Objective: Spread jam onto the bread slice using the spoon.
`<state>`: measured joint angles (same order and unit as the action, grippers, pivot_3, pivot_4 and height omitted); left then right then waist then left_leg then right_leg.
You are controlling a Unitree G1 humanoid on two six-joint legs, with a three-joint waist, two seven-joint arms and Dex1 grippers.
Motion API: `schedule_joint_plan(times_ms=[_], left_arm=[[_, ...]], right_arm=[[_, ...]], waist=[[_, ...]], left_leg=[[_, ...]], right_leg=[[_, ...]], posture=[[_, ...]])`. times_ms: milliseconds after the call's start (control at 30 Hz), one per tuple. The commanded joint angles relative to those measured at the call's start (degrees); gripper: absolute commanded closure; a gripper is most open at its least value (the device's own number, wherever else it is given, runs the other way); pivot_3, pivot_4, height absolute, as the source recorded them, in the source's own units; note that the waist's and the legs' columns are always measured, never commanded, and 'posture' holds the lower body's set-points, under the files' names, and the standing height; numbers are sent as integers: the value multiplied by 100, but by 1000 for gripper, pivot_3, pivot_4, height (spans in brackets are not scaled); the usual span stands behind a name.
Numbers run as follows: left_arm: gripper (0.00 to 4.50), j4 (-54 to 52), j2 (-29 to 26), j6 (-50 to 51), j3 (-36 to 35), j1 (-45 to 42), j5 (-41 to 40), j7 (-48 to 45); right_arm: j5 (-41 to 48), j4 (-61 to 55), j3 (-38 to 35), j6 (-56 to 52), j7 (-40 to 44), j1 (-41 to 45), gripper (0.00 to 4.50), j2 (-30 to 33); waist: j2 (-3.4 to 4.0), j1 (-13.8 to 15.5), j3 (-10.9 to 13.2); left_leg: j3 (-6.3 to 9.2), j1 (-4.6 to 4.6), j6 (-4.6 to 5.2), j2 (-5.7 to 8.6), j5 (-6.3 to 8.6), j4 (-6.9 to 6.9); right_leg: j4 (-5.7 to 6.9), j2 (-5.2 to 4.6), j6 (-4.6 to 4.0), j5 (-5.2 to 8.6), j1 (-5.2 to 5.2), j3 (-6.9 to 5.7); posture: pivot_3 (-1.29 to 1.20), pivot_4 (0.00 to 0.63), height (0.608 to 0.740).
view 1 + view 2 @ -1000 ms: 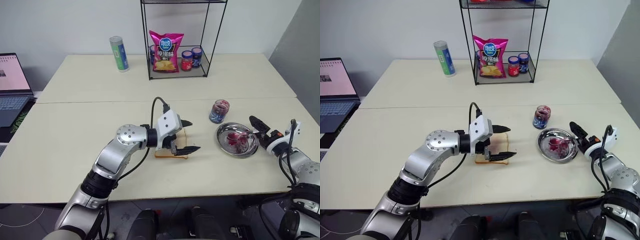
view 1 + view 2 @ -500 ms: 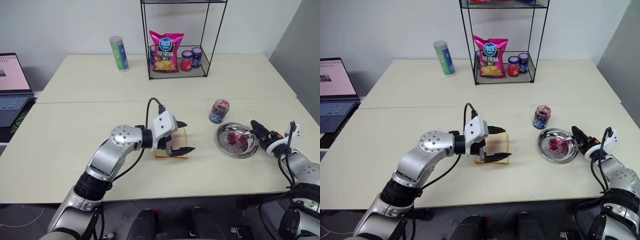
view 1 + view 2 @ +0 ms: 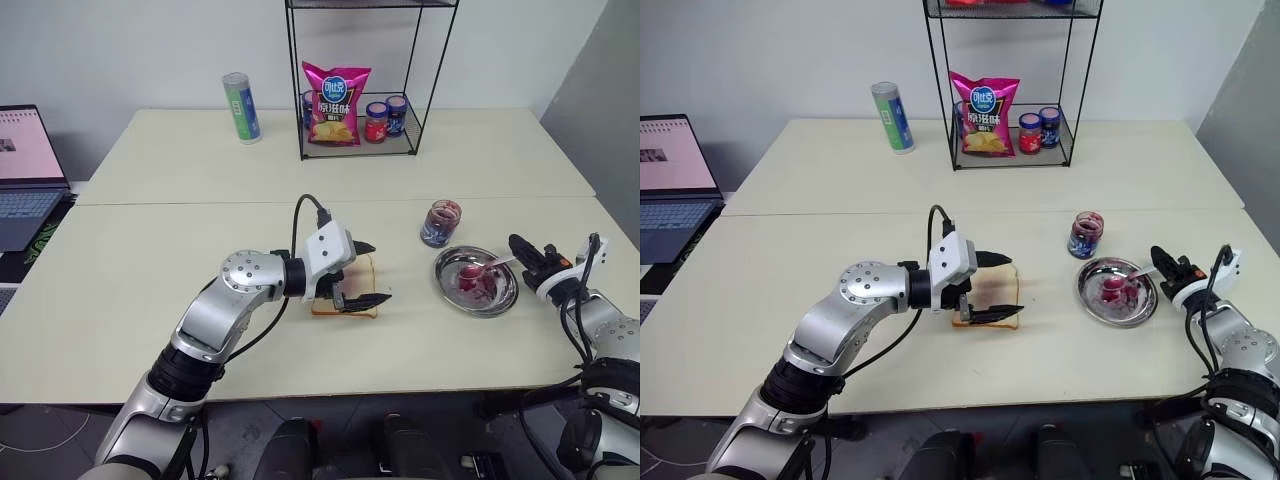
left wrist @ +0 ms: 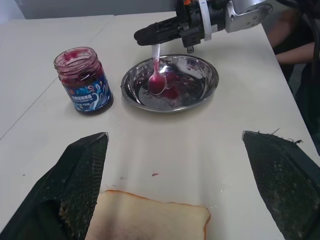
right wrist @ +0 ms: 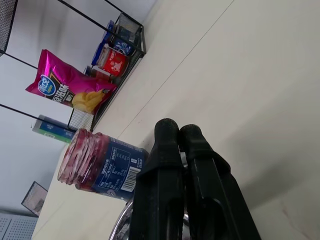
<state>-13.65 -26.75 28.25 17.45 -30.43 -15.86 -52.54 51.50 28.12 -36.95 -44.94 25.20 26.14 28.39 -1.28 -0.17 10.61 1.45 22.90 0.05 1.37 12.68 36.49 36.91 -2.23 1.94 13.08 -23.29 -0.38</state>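
Bread: squarish pale bread slice with tan crust (image 4: 150,217) lies flat on the worktop (image 3: 150,260), between the wide-spread left claw (image 3: 362,272); soft, tears easily
Spoon: slim silvery metal spoon (image 4: 156,75), bowl in the round steel dish (image 4: 207,75), handle pinched by the closed right claw (image 4: 145,35); stiff, slippery, hold mid-handle
Jam: dark purple-red jam in the small clear glass jar (image 4: 84,80) beyond the dish

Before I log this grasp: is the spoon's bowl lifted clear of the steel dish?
No. The spoon, its handle pinched in the shut right end effector, has its red-stained bowl resting inside the steel dish.
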Motion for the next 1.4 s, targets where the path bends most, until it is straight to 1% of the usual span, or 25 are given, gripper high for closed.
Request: schedule_joint_plan(times_ms=[33, 100, 167, 267, 400, 500, 600, 800, 1100, 1400], left_arm=[[0, -187, -53, -10, -216, -64, -171, -92], [0, -116, 27, 37, -401, -129, -347, -74], [0, -7, 153, 75, -563, -224, -469, 47], [0, 258, 371, 1, -692, -454, -469, 224], [0, 418, 604, -52, -698, -663, -454, 342], [0, 579, 719, -179, -615, -784, -334, 380], [0, 711, 795, -247, -586, -885, -250, 406], [0, 814, 790, -399, -489, -938, -75, 341], [0, 581, 722, -327, -526, -761, -65, 420], [0, 520, 664, -289, -554, -729, -76, 495]], right_arm=[[486, -728, -219, -416, -226, 3, 4474, -36], [813, -1374, -241, -681, -434, 27, 4474, -90], [1060, -1758, -291, -822, -645, 116, 4474, -131], [1399, -2123, -327, -883, -1066, 508, 4474, -177], [1347, -2199, -158, -694, -1431, 1074, 4474, -193], [952, -2039, 102, -315, -1507, 1469, 4474, -216], [596, -1934, 373, -3, -1474, 1663, 4474, -218], [-335, -1672, 1100, 654, -1067, 1898, 4474, -156], [-1496, -1580, 1914, 1396, -249, 1766, 4474, 159], [-2275, -1434, 2389, 1870, 197, 1763, 4474, 206]], waist=[[1, 0, 1], [3, -5, 2], [7, -6, 4], [7, 3, 4], [9, -4, 6], [9, -1, 6], [9, 0, 6], [9, -9, 6], [9, -4, 6], [9, -4, 6]], left_leg=[[1, 1, 0, 0, 0, 0], [0, 2, 0, -1, 0, -1], [0, 3, 0, -2, 0, -1], [3, 6, 0, -2, 0, 1], [0, 8, 0, -1, 1, 12], [3, 10, 2, 0, 1, 12], [1, 11, 3, 0, 2, 11], [-2, 11, 3, 0, 2, 12], [-1, 12, 3, 0, 2, 11], [0, 11, 3, 0, 2, 12]], right_leg=[[0, 0, 0, 0, -1, 0], [2, 0, 0, 0, -3, 1], [2, 0, 0, 0, -6, 1], [3, 0, 1, 0, -8, -2], [2, 0, 7, -4, -5, -2], [-1, 1, 7, -4, -6, -4], [0, 1, 6, -4, -6, -3], [1, 0, 5, -5, -8, -1], [0, -1, -1, -8, -10, -2], [1, -1, -4, -10, -10, -2]], posture=[[0, 150, 740], [0, 150, 740], [0, 150, 740], [0, 150, 740], [0, 150, 740], [0, 150, 740], [0, 150, 740], [0, 150, 740], [0, 150, 740], [0, 150, 740]])
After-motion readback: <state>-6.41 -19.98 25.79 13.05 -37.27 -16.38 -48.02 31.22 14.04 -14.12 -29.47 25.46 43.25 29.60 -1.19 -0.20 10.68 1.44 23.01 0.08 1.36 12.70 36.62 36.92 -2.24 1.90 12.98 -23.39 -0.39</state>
